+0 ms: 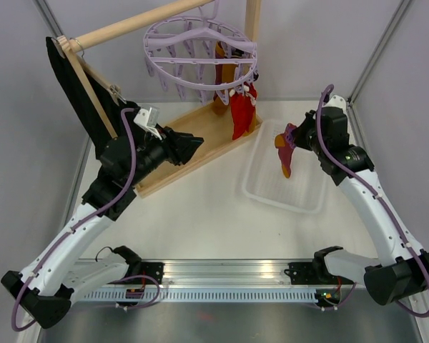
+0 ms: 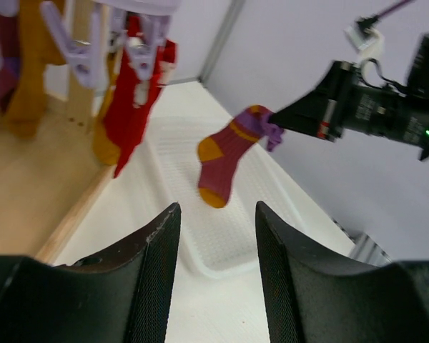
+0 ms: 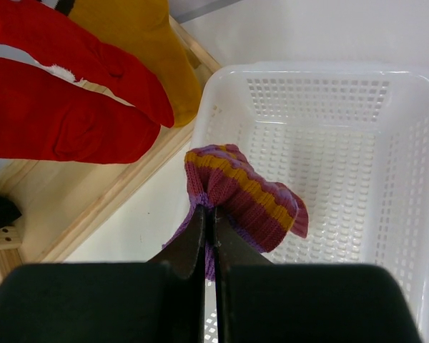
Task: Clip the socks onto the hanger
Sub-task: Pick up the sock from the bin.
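Note:
My right gripper (image 1: 294,136) is shut on the cuff of a maroon sock (image 1: 285,151) with purple cuff and orange stripe, heel and toe; the sock dangles above the white basket (image 1: 261,187). It shows in the left wrist view (image 2: 225,153) and bunched at the right fingertips (image 3: 236,193). The lavender round hanger (image 1: 200,51) hangs from the wooden rail, with a red sock (image 1: 242,114) and a mustard sock (image 2: 28,71) clipped to its pegs. The red socks (image 3: 64,100) and mustard sock (image 3: 139,43) show in the right wrist view. My left gripper (image 1: 193,145) is open and empty (image 2: 216,221), over the wooden base.
A wooden rack base (image 1: 200,139) with an upright post (image 1: 252,18) lies under the hanger. A black garment (image 1: 79,93) hangs on a wooden hanger at the left. The basket (image 3: 407,143) looks empty inside. Metal frame posts stand at the table's corners.

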Robot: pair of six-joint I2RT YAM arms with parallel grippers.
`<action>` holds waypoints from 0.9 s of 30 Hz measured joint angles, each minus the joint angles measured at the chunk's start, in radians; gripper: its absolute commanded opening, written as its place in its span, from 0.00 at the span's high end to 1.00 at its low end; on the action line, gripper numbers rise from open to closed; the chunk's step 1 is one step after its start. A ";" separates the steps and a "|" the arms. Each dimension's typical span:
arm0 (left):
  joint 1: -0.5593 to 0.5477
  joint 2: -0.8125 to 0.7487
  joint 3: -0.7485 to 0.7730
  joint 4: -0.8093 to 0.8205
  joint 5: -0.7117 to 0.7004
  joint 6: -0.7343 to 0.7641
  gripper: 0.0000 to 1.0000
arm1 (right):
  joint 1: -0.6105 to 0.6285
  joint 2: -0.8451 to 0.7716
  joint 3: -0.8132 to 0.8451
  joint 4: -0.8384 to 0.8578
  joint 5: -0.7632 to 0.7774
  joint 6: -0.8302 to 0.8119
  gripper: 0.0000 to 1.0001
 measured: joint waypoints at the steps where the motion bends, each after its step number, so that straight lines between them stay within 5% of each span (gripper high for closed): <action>1: 0.000 0.005 0.023 -0.039 -0.053 0.003 0.48 | 0.000 0.000 -0.004 0.003 -0.001 0.000 1.00; 7: 0.000 0.045 0.055 -0.126 -0.208 0.051 0.47 | -0.003 0.012 -0.030 0.003 -0.007 -0.011 1.00; 12: 0.001 0.087 0.038 -0.099 -0.195 0.114 0.48 | -0.021 0.029 -0.017 -0.002 -0.031 -0.030 1.00; 20: -0.017 0.187 -0.066 0.174 -0.069 0.126 0.48 | -0.027 0.061 0.078 0.006 -0.124 -0.010 1.00; 27: -0.221 0.367 -0.068 0.425 -0.089 0.165 0.49 | -0.027 0.067 0.087 0.043 -0.241 0.115 1.00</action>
